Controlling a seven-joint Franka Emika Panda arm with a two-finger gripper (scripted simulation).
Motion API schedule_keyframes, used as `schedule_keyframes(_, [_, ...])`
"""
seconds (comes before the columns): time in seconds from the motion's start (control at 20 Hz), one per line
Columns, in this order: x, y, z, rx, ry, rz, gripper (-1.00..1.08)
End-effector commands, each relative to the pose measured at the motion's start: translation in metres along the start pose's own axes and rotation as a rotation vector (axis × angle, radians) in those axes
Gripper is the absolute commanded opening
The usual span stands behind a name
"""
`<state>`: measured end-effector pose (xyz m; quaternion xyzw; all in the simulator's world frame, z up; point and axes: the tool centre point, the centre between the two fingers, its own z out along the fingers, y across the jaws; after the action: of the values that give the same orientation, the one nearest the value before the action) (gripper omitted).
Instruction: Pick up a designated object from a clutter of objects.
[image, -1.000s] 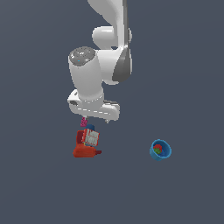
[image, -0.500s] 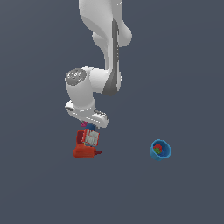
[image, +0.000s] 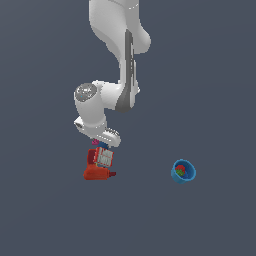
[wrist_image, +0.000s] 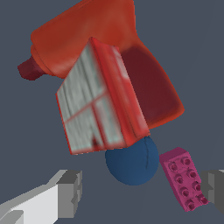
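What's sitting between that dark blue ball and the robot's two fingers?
Nothing blocks it: in the wrist view the dark blue ball lies just ahead of the open fingers, with a pink brick beside it.

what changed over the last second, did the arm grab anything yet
The arm swung toward the exterior view's left and lowered, bringing the end effector down close over the clutter. Nothing is grasped: its fingers stand open either side of the dark blue ball and pink studded brick. The red-orange drill-like tool, red-and-white box and light blue cup stayed put.
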<state>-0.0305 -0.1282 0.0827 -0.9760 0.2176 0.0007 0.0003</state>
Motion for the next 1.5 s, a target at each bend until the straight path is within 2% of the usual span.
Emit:
schedule_keyframes(0.0, [0.0,0.0,0.001,0.0,0.0,0.0,1.0])
schedule_keyframes(0.55, [-0.001,0.001,0.042,0.0,0.001,0.002,1.0])
schedule_keyframes(0.85, [-0.001,0.001,0.051,0.0,0.001,0.003,1.0])
schedule_keyframes(0.9, [-0.001,0.001,0.051,0.0,0.001,0.003,-1.0])
schedule_keyframes(1.45, [0.0,-0.001,0.049,0.002,0.004,0.001,-1.0])
